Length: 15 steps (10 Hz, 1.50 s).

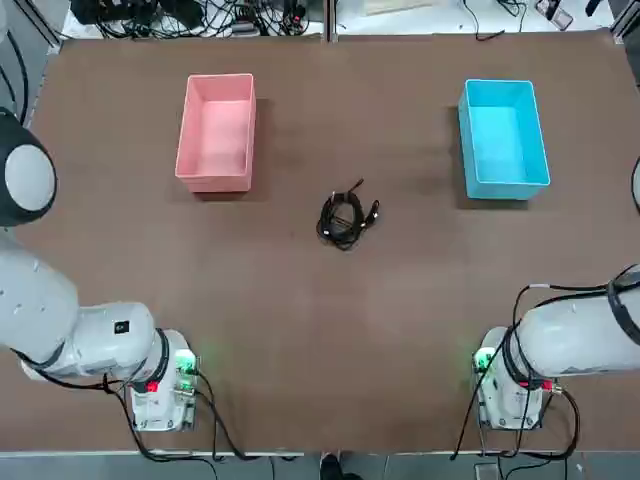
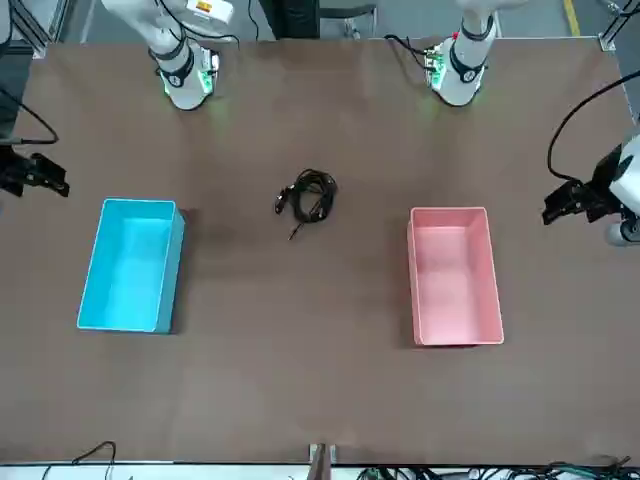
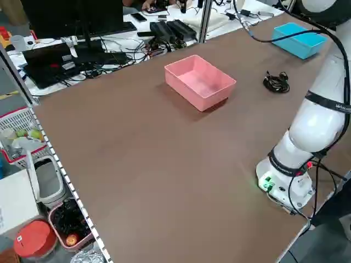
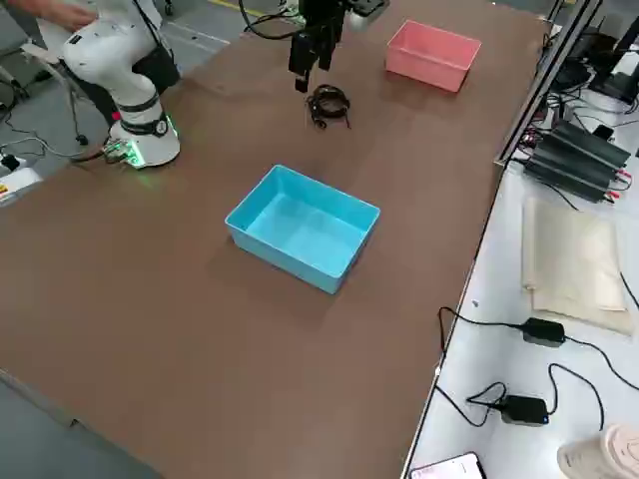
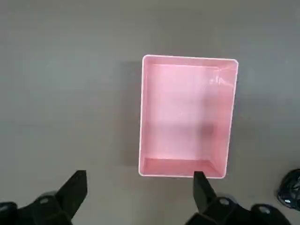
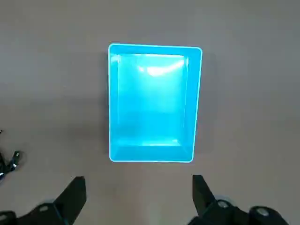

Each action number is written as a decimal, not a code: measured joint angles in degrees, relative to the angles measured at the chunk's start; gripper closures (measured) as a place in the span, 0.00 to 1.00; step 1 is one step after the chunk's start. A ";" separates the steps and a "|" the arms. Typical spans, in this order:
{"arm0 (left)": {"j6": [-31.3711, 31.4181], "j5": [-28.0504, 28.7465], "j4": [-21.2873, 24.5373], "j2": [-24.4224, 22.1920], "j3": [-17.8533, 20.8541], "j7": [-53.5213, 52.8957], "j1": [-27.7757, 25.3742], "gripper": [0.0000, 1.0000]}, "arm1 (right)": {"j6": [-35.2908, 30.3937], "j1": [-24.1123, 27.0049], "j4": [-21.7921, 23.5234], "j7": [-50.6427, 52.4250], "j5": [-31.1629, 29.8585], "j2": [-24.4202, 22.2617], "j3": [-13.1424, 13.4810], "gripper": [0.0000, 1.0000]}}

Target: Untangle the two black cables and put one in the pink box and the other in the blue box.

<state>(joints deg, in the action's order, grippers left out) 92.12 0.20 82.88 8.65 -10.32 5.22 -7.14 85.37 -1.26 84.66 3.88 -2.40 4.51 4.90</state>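
The two black cables (image 1: pixel 346 215) lie as one small tangle on the brown table's middle, between the two boxes. The pink box (image 1: pixel 215 130) stands to the tangle's left and the blue box (image 1: pixel 503 138) to its right, both with nothing inside. My left gripper (image 5: pixel 139 192) hangs open high above the pink box (image 5: pixel 187 115), and shows at the table's side in the front view (image 2: pixel 575 200). My right gripper (image 6: pixel 139 194) hangs open high above the blue box (image 6: pixel 152 103), near the opposite side (image 2: pixel 35 175). Neither gripper holds anything. The tangle (image 2: pixel 308 197) lies far from both.
Cable clutter (image 1: pixel 190 15) lies past the table's far edge. A desk with a monitor and laptop (image 3: pixel 71 49) stands beyond the table's far side. Power adapters (image 4: pixel 544 334) lie on a white bench past the table's far edge. Both arm bases (image 1: pixel 160 385) (image 1: pixel 505 385) sit at the near edge.
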 joint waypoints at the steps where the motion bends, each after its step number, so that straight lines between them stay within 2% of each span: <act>1: 0.00 -0.06 0.00 -0.03 0.00 -0.01 0.00 0.00 | 0.00 0.00 0.00 0.00 0.00 0.00 0.00 0.00; 5: -0.50 -0.30 0.10 -0.26 -0.40 0.26 0.19 0.00 | 0.11 -0.05 0.01 -2.54 0.85 0.00 -0.05 0.00; 7: -2.34 -0.83 0.53 0.09 -2.72 5.64 0.89 0.00 | 0.38 -1.53 0.24 -7.38 1.65 0.07 -0.24 0.00; 10: -2.66 -1.42 0.87 1.46 -7.82 28.97 4.12 0.00 | 5.21 -6.33 3.83 -19.85 2.91 0.49 -0.55 0.00; 13: -2.76 -1.46 1.31 2.83 -8.85 46.25 11.74 0.00 | 6.80 -8.63 8.61 -27.44 6.06 0.63 -0.60 0.00; 15: -2.24 -1.46 1.82 5.56 -8.94 59.87 16.43 0.00 | 10.93 -9.18 11.69 -31.73 7.89 0.69 -0.57 0.00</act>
<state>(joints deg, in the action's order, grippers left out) 89.88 -1.26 84.71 14.20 -19.26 65.10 9.28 96.31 -10.44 96.36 -27.85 5.48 5.20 4.33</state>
